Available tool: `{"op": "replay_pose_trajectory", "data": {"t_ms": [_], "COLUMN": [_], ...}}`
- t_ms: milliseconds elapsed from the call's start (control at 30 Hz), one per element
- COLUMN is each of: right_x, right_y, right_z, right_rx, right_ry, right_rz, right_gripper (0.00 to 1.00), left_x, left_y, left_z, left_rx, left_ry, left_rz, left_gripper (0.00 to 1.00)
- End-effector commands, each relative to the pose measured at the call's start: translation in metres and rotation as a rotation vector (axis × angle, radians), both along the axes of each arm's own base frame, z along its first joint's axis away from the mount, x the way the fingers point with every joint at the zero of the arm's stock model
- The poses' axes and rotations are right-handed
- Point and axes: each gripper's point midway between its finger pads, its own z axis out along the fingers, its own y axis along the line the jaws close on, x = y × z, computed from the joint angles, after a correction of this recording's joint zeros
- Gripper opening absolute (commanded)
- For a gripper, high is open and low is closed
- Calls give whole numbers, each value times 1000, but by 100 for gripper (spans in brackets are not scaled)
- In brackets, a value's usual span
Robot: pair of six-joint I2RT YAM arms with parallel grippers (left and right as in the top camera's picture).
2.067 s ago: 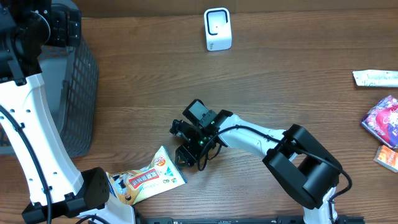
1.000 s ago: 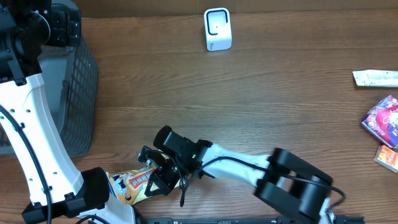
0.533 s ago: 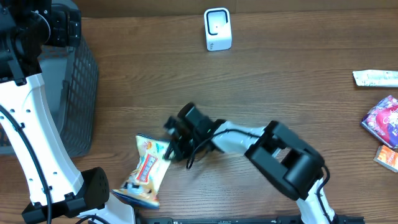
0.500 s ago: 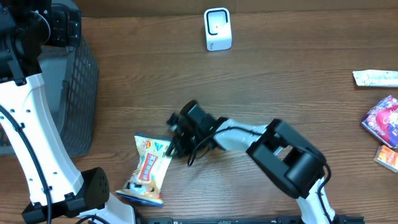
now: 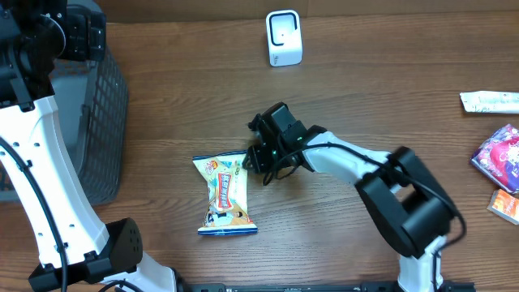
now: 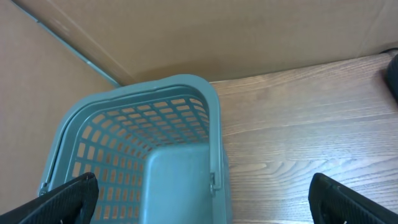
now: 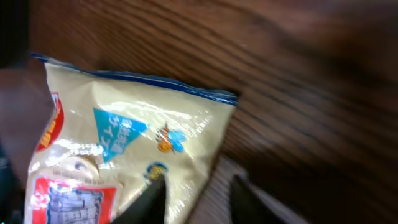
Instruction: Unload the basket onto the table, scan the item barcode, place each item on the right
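Observation:
The item, a cream snack bag [image 5: 225, 195] with a red label and blue edges, lies flat on the wooden table, left of centre. My right gripper [image 5: 256, 159] hovers at the bag's upper right corner. In the right wrist view, which is blurred by motion, the bag [image 7: 118, 130] fills the left half and my right gripper [image 7: 198, 199] is open, one finger over the bag's edge and the other over bare wood. No barcode shows on the bag. The white scanner [image 5: 284, 38] stands at the back centre. My left gripper [image 6: 202, 196] is open above the basket [image 6: 143, 143].
A grey-green mesh basket [image 5: 101, 122] stands at the left edge. Other packets lie at the far right: a white one [image 5: 490, 101], a purple one [image 5: 500, 158] and an orange one [image 5: 504, 206]. The left arm's white links [image 5: 49, 178] rise along the left side.
The right gripper pulled the bag from the front edge up and to the right, turning it. Its jaws have parted, and the bag now lies on the table. The left arm stayed still.

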Motion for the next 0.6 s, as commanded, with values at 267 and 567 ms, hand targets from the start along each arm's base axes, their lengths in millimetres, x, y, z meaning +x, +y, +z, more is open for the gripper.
{"op": "replay_pose_trajectory", "data": {"t_ms": [267,567], "right_x": [-6,-48], "right_y": [-5,34], "right_z": [78,50], "right_rx": [-91,-225], "right_ry": [-122,-210], "right_rz": [-93,-87], "right_gripper": [100,100], "left_x": [4,4], "left_y": [2,2], "left_z": [-5,-5], "left_rx": [-20,-20], "left_ry": [6,6], "left_rz": [5,5], "left_gripper": [100,100]}}
